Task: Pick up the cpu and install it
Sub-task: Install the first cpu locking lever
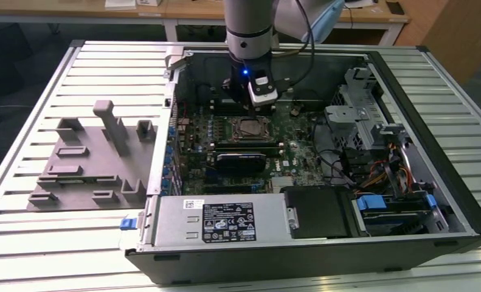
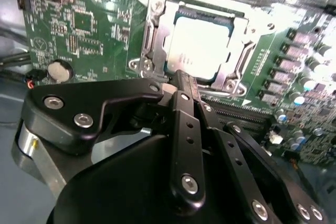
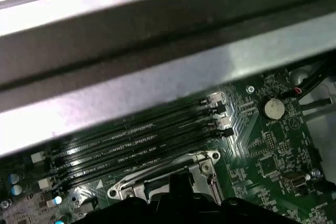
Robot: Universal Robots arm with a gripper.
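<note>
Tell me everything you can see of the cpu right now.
The cpu is a small flat square chip with a silvery metal top that glares under the light. In the second wrist view it lies flat inside the metal-framed socket on the green motherboard, the frame around its edges. The gripper hangs close by its near edge; whether it touches the chip cannot be told. In the exterior view it sits mid-board below the arm.
</note>
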